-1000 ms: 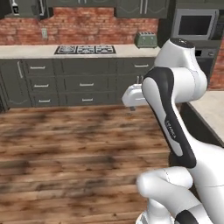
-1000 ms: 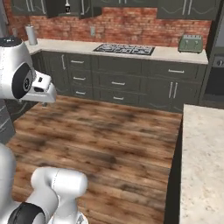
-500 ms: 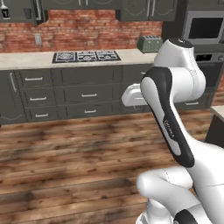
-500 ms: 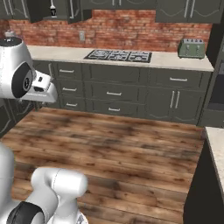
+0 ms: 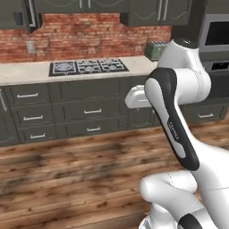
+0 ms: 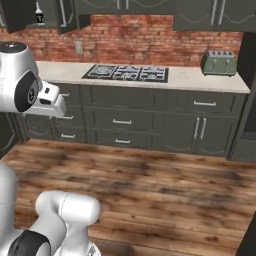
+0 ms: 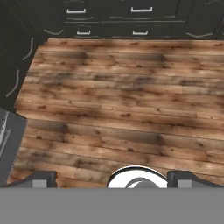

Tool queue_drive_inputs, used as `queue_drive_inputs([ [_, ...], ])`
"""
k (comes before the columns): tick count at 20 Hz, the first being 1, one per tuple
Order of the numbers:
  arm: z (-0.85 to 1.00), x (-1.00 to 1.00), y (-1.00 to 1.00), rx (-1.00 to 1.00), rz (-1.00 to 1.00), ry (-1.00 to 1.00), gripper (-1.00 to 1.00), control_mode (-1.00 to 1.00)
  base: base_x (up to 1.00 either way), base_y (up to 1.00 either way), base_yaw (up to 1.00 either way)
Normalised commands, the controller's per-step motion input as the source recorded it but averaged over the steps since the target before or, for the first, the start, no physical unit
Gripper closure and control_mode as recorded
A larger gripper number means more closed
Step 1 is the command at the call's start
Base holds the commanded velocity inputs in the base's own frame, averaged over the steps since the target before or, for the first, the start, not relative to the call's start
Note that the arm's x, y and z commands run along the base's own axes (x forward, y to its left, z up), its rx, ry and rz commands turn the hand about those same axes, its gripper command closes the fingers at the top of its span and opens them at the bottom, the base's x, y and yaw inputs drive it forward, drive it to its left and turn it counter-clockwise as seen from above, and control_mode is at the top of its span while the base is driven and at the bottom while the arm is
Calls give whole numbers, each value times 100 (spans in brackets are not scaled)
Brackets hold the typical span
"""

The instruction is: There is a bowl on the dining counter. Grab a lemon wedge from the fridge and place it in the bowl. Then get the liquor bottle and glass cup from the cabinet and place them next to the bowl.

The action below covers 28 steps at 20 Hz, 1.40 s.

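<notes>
Wooden floorboards (image 7: 122, 100) spread out beneath the hand, with dark kitchen cabinets around them. The pincer (image 7: 112, 179) points down at these boards; its two dark finger tips (image 7: 41, 178) rise far apart at the bottom of the hand view, so the jaws stand wide open, and nothing lies between them. Just past the fingers a white, rounded shape with a dark rim covers part of the planks, brown with darker knots and streaks.

Farther out from the pincer, at the far edge of the floor, runs a row of dark lower drawers (image 7: 109, 19) with pale handles. From the base cameras the same drawers (image 6: 122, 122) sit under a light counter (image 6: 185, 80), well apart from the hand and ahead of it. On that counter lies a black gas cooktop (image 6: 127, 73), and to the right of it stands a green toaster (image 6: 219, 62). Behind both rises a red brick wall (image 6: 150, 37), and above it hang dark upper cabinets (image 6: 200, 14). At the top left corner of the right base view, one upper cabinet (image 6: 30, 15) is open, with a small bottle-like shape just visible inside, too small to identify. The bowl, lemon wedge and glass cup cannot be made out.
</notes>
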Motion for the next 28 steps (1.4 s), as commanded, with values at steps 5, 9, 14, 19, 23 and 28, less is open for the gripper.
queue_drive_inputs([
  [5, 0, 0, 0, 0, 0, 0, -100, 100, 100, 47, -14],
  [9, 0, 0, 0, 0, 0, 0, -100, 100, 100, 61, -13],
  [14, 0, 0, 0, 0, 0, 0, -100, 100, 100, 61, -13],
  [19, 0, 0, 0, 0, 0, 0, -100, 100, 83, 83, -7],
  [23, 0, 0, 0, 0, 0, 0, -100, 100, 54, 95, -4],
  [28, 0, 0, 0, 0, 0, 0, -100, 100, 35, 90, -2],
])
